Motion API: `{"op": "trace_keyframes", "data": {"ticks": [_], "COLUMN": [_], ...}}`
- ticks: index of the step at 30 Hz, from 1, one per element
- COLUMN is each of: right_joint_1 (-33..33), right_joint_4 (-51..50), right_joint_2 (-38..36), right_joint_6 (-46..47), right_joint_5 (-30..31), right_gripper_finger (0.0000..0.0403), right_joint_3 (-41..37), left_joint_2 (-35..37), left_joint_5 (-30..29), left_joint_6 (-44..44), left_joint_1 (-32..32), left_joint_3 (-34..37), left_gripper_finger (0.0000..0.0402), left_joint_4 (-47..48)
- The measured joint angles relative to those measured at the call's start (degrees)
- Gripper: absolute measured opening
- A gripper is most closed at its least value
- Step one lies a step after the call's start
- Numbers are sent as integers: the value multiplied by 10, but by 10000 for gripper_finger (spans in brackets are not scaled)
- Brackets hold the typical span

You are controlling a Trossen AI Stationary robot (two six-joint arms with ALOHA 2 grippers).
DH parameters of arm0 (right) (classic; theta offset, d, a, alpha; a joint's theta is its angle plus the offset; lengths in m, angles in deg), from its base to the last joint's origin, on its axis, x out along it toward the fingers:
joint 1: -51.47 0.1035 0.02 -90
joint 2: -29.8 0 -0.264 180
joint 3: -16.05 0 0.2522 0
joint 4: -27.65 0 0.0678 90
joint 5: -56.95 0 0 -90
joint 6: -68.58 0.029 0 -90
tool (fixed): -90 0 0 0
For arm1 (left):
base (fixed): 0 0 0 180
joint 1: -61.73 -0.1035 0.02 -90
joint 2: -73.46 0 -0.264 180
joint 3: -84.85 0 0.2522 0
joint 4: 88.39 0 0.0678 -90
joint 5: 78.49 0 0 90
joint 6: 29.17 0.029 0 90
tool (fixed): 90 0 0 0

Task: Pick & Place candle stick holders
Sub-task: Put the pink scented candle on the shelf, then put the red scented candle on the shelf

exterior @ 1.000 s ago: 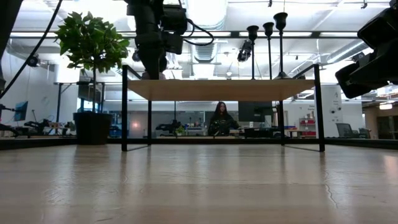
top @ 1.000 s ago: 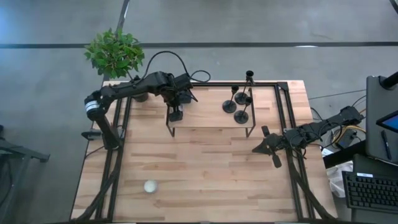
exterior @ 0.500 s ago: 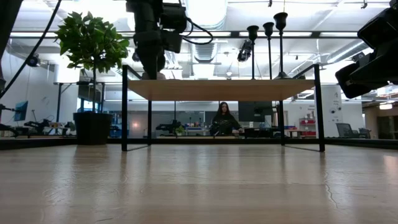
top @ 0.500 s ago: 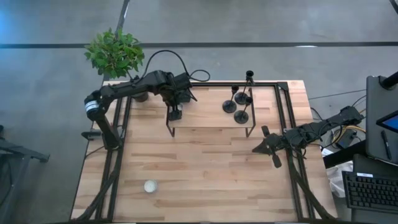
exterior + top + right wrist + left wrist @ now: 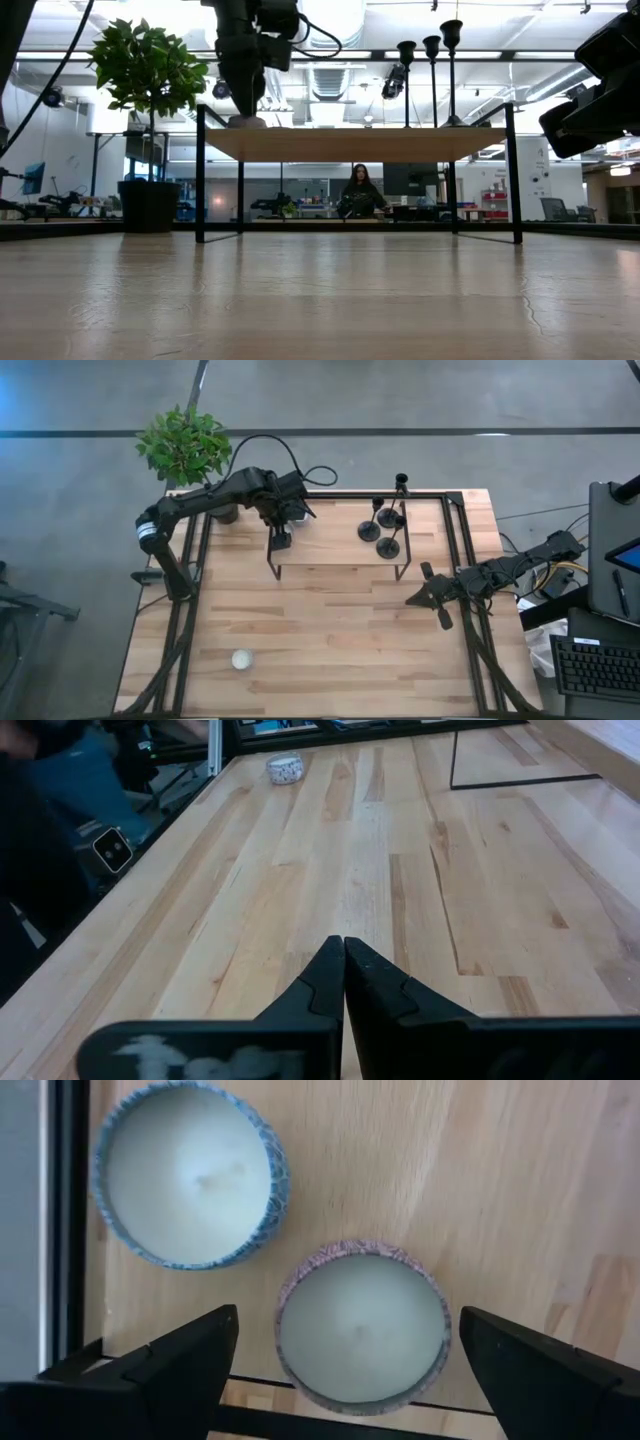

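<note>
— High view first: what differs from a second ago?

— The left gripper (image 5: pixel 280 540) sits a little nearer the rear edge of the raised shelf (image 5: pixel 335 550) than it did, at the shelf's left end; the arm's elbow has drawn back toward the potted plant (image 5: pixel 185 445). The right gripper (image 5: pixel 425 598) has not moved, parked near the table's (image 5: pixel 330 630) right edge.

— And the candle stick holders (image 5: pixel 385 525)?

— Clustered at the shelf's right end, well apart from both grippers. A small round candle (image 5: pixel 241 659) lies near the table's front left corner.

— Low view?

— The left gripper (image 5: pixel 242 90) hangs straight down over the shelf's left end, higher than before; a pale candle tin (image 5: pixel 246 121) now shows on the shelf below it. Three holder stems (image 5: pixel 430 80) stand upright at the right end. A person (image 5: pixel 358 190) sits in the room behind.

— Left wrist view?

— Jaws spread wide, gripping nothing. A pink-rimmed candle tin (image 5: pixel 362 1325) lies between the fingers (image 5: pixel 170 1365), a blue-rimmed candle tin (image 5: pixel 188 1172) just beside it.

— Right wrist view?

— The right gripper (image 5: pixel 344 952) is closed tight on nothing, hovering over bare tabletop, with a small tin (image 5: pixel 284 767) far off.
</note>
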Motion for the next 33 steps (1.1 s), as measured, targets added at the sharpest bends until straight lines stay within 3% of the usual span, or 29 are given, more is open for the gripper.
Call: {"op": "trace_keyframes", "data": {"ticks": [9,22,29,33], "right_joint_1": [0,0,0,0], "right_joint_4": [0,0,0,0], "right_joint_2": [0,0,0,0], "right_joint_6": [0,0,0,0], "right_joint_5": [0,0,0,0], "right_gripper_finger": [8,8,8,8], "right_joint_3": [0,0,0,0], "left_joint_2": [0,1,37,66], "left_joint_5": [0,-57,-55,-98], "left_joint_6": [-4,-71,-165,-260], "left_joint_1": [9,60,131,184], "left_joint_3": [-49,-150,-94,-27], "left_gripper_finger": [376,376,376,376], "left_joint_4": [32,156,157,156]}}
